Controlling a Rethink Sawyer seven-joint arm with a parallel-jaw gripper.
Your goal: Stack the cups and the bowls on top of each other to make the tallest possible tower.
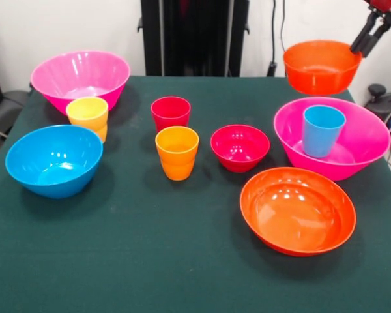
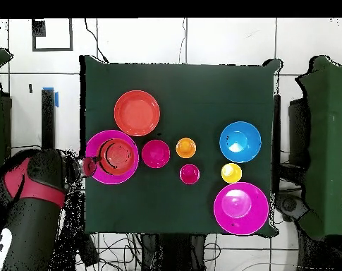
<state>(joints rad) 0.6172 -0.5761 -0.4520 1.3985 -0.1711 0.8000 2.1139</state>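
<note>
- Gripper (image 1: 365, 44) is at the top right of the front view, pinching the rim of the small orange bowl (image 1: 320, 65); bowl is airborne, clear of the table (image 1: 182, 261).
- Overhead puts that bowl above the near pink bowl (image 2: 112, 157), which already holds the blue cup (image 1: 322, 130) upright.
- Rest is loose on the table: wide orange bowl (image 1: 298, 210), crimson bowl (image 1: 240, 147), orange cup (image 1: 176, 152), red cup (image 1: 171, 112), yellow cup (image 1: 88, 115), blue bowl (image 1: 54, 160), second pink bowl (image 1: 80, 77).
- Judgement: tower barely started, only one cup nested.
- Risk: rim-only grip is off-centre, so the bowl can tilt or slip.
- Risk: released off-centre on the blue cup, it slides off; the cup rim is a narrow seat.
- Risk: descending too far knocks the cup over inside the pink bowl.
</note>
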